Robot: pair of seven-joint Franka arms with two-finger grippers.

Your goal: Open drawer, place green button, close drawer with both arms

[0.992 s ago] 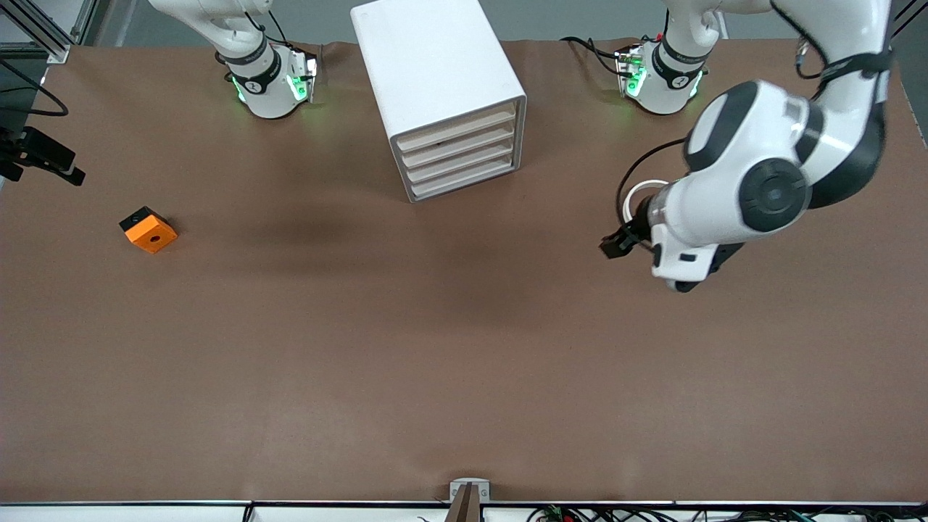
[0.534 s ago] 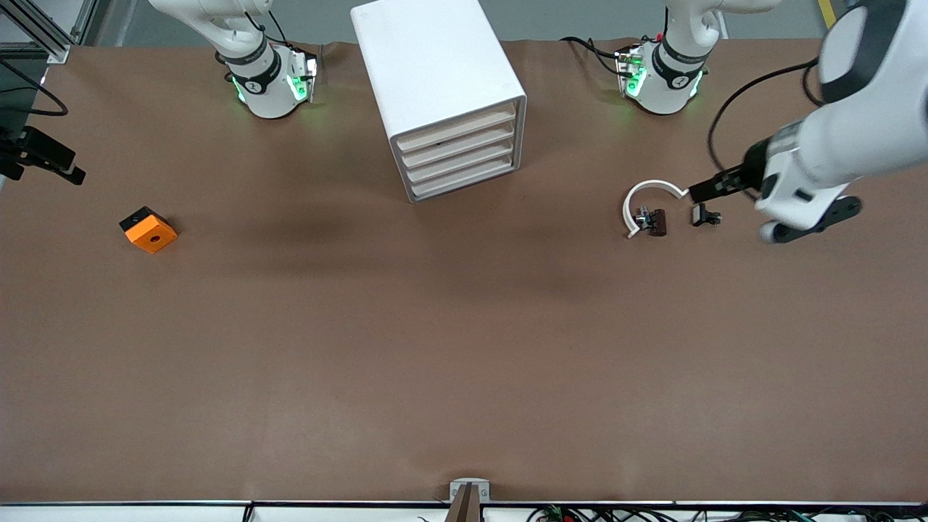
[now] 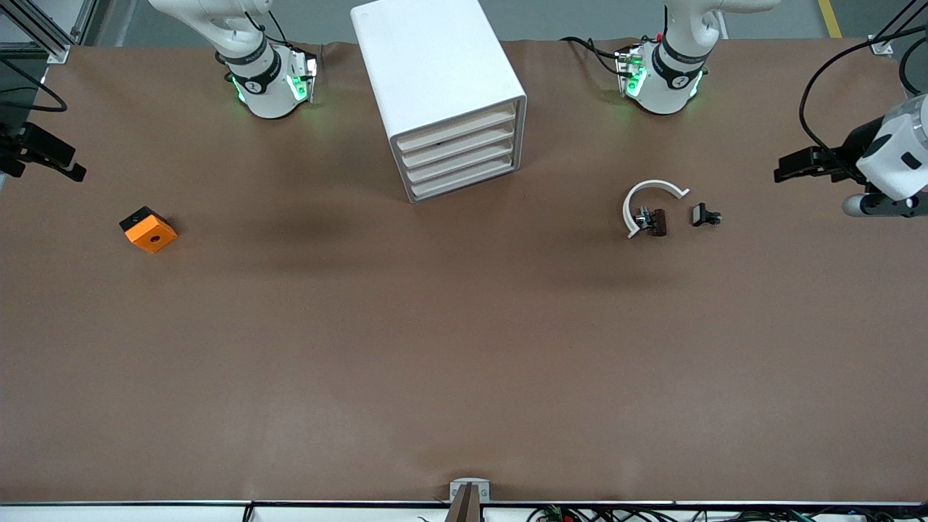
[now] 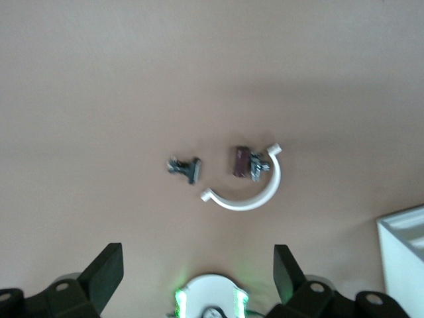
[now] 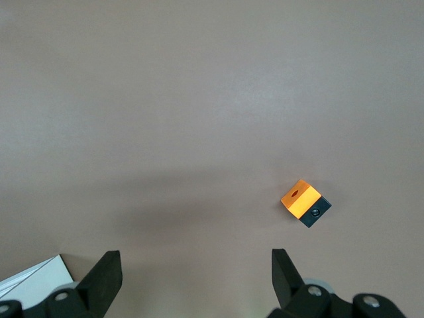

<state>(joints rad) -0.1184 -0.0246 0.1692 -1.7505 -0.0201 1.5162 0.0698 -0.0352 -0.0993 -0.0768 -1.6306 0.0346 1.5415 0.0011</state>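
Four cream drawer [image 3: 460,151] fronts face the camera — left gripper [image 3: 789,166], right gripper [image 3: 52,161] both gape empty.

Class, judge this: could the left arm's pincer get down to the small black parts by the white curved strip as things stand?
Probably yes: the left pincer is open and empty, with only bare table around the small black parts and white curved strip.

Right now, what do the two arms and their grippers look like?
Both arms are glossy white with black bands at the joints. Their round bases glow green, and black cables trail from the left arm and its base. The left gripper and right gripper each have two flat, matte black fingers on a black body with round silver fittings.
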